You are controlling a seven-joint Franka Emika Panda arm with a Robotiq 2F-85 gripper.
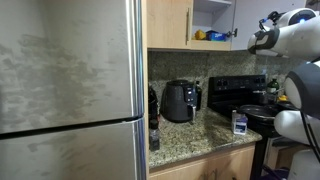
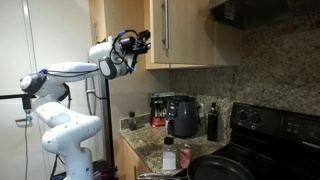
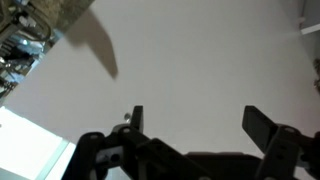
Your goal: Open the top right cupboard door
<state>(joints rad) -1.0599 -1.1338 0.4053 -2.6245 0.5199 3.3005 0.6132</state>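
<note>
The robot's black metal claw (image 3: 195, 115) is spread wide, its two fingers (image 3: 137, 118) far apart, with only a plain pale surface past them. In an exterior view the claw (image 2: 146, 42) is up high, just beside the tall light-wood top right cupboard door (image 2: 188, 30), on the side with its thin silver bar handle (image 2: 166, 30). I cannot tell if they touch. Light wood shows by the handle. Farther down, a black rounded kitchen machine (image 2: 183, 116) sits on the speckled stone counter (image 2: 140, 135).
</note>
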